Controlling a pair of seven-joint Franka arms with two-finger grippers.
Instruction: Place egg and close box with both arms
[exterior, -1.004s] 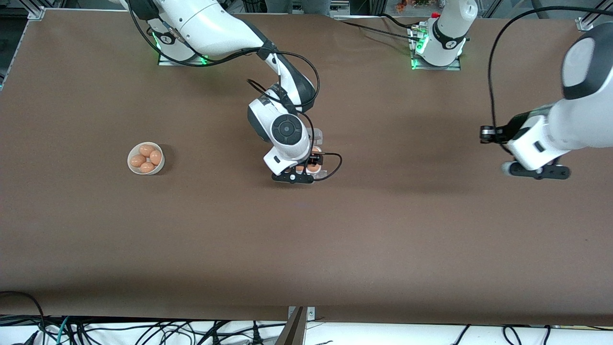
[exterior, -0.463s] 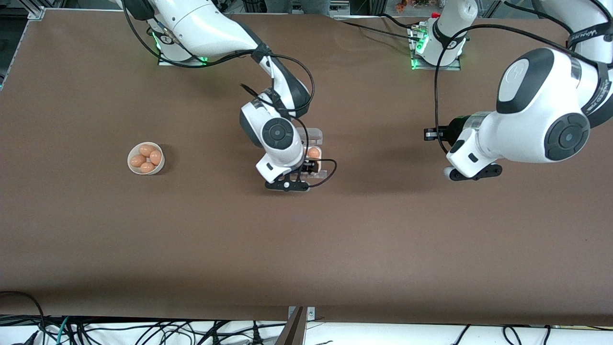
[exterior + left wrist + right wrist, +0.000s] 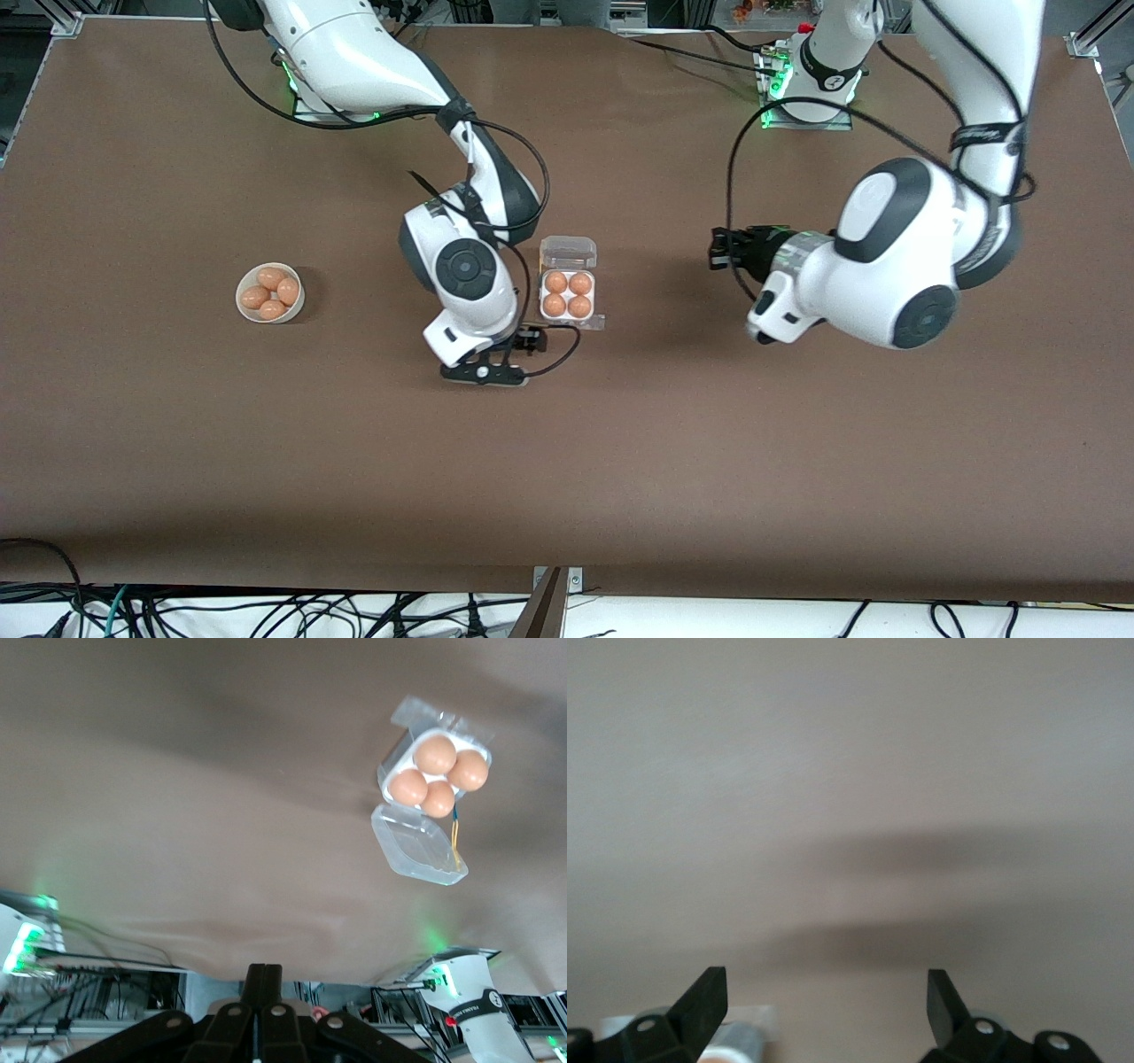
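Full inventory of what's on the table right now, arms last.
box: one, clear plastic, mid-table, lid open.
eggs in box: four, orange-brown, every cell filled.
bowl: one, white, toward the right arm's end of the table.
eggs in bowl: four, orange-brown.
table: one, brown.
right claw: black, open, empty, over bare table beside the box.
left claw: black, shut, empty, over the table toward the left arm's end.

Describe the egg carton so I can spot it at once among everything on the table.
On the brown table, look near the middle, between the right gripper and the left gripper. The egg carton is square, clear plastic, lid open, with four brown eggs in cells, unlike the round white bowl.
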